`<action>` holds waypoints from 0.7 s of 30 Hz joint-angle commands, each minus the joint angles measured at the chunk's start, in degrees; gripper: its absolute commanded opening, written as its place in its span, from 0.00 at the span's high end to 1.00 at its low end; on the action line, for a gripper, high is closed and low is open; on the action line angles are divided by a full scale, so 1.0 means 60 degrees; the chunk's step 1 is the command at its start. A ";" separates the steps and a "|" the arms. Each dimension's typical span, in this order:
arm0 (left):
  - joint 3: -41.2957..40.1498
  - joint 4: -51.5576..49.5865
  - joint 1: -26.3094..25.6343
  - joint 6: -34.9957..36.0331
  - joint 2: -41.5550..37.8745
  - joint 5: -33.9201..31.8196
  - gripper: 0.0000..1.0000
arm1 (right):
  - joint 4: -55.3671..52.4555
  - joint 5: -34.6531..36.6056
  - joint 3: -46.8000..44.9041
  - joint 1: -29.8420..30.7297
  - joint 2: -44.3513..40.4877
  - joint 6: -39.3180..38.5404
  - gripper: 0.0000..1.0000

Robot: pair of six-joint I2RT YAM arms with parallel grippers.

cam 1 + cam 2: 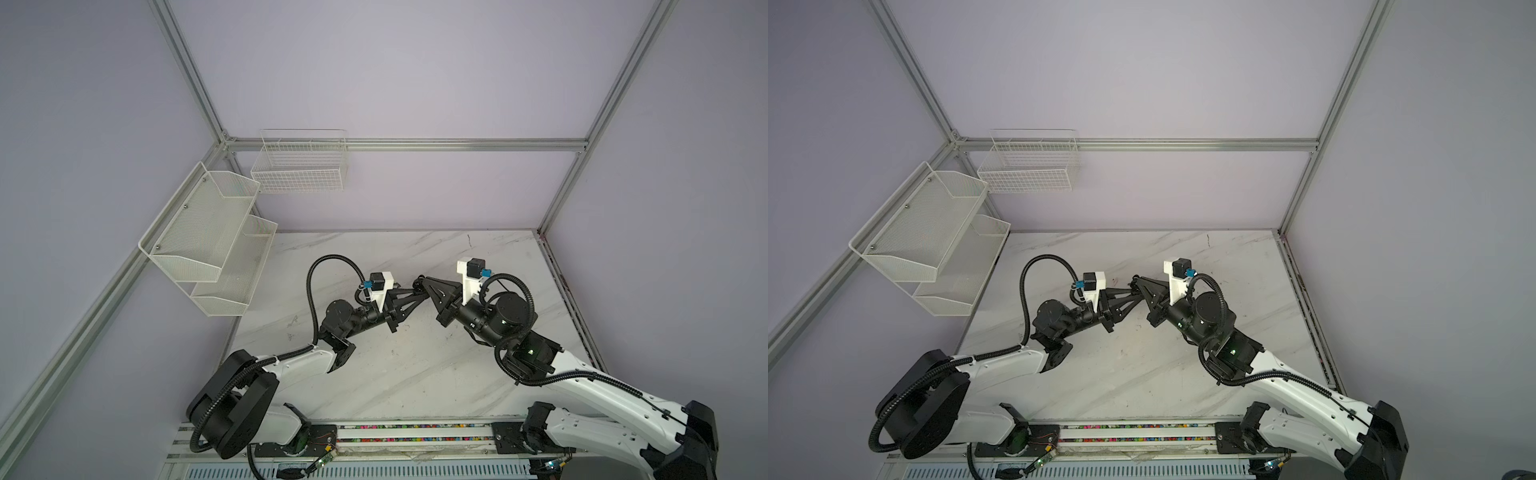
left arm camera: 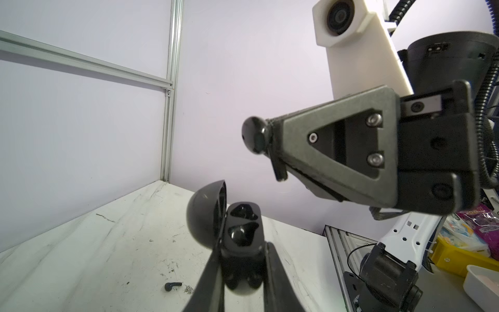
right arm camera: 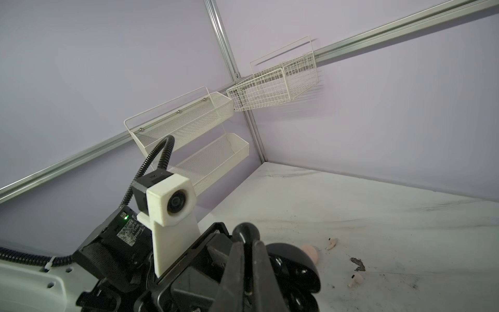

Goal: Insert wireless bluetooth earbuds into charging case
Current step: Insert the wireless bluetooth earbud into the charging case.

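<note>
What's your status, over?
Left gripper shut on open black case. Right gripper shut on black earbud, near case, not seated. Second black earbud on table. Nothing between.

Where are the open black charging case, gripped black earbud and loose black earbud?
open black charging case (image 2: 244,224): left wrist view, base, between wells.
gripped black earbud (image 2: 253,135): left wrist view, rounded head.
loose black earbud (image 2: 172,285): left wrist view, stem.

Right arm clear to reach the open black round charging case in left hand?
Likely yes: right hand, shut on a small black earbud, is near the open black charging case in the left hand; nothing between.
</note>
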 commanded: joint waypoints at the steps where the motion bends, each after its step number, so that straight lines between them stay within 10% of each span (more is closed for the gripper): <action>1: 0.0895 0.0380 -0.0030 0.0078 -0.0317 0.0104 1.00 | 0.0526 0.0289 -0.0161 0.0115 -0.0142 -0.0257 1.00; 21: 0.0756 0.0347 -0.0028 0.0190 -0.0529 0.0115 1.00 | 0.0915 0.0320 -0.0444 0.0160 0.0326 -0.0421 1.00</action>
